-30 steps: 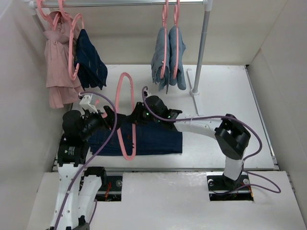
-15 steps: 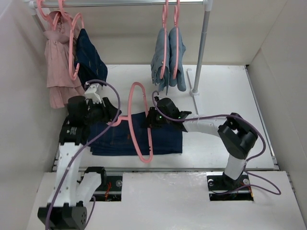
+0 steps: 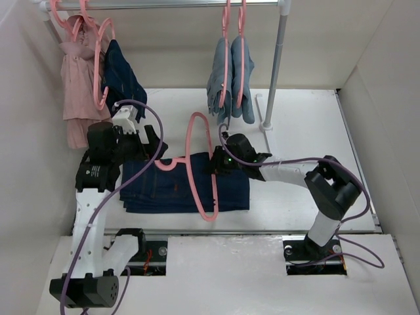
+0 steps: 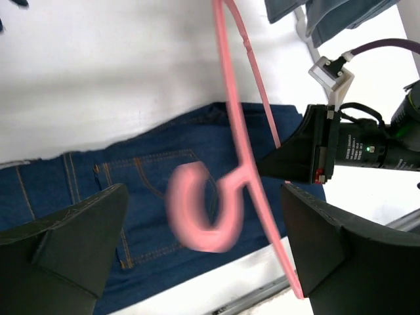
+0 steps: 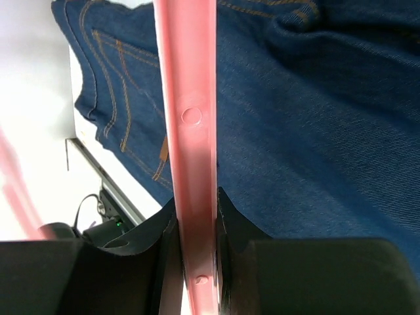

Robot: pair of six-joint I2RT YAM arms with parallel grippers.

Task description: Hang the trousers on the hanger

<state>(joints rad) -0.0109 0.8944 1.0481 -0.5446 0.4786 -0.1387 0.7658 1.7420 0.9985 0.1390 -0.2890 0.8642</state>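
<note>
The right wrist's view shows the bar of the pink hanger (image 5: 190, 98) pinched tight in the right gripper (image 5: 193, 220), above the trousers (image 5: 295, 131). Overhead, these dark navy jeans with orange stitching lie folded flat on the table (image 3: 295, 131), the hanger loop crossing over them. The left gripper (image 4: 202, 190) gapes wide either side of the blurred hook.

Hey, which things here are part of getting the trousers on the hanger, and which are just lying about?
In the job: the trousers, flat on the table; the hanger, clamped in the right gripper; the left gripper, open by the hook.
Just around: light blue jeans, pink garment, dark speckled garment, all hanging on the rail.
</note>
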